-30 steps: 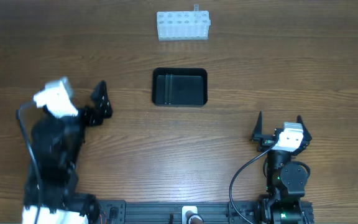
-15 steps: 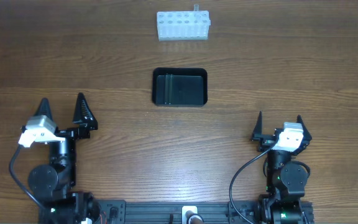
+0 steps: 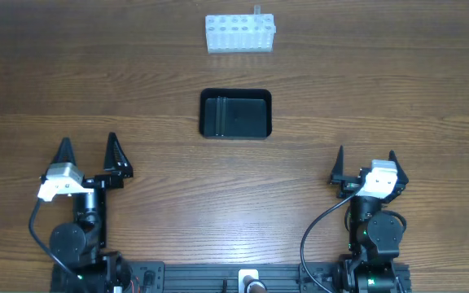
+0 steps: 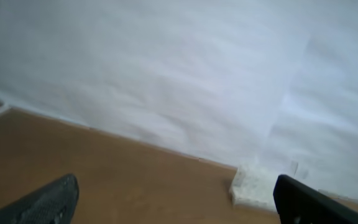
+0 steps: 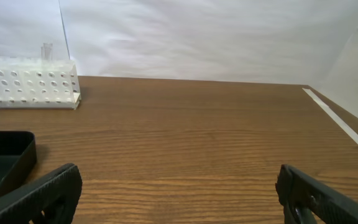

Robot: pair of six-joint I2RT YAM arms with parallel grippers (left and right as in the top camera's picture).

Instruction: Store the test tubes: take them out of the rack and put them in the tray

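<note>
The left gripper point(image 3: 88, 148) sits near-left of the black tray point(image 3: 255, 122) with jaws spread apart, the white rack point(image 3: 239, 37) stands beyond the tray with one tube point(image 3: 257, 10) upright at its right end, and the right gripper point(image 3: 366, 156), likewise spread, sits near-right of the tray.

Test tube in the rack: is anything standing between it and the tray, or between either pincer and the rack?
Nothing visible. Only bare table separates the test tube in the rack from the tray, and the open left pincer and right pincer from the rack.
</note>
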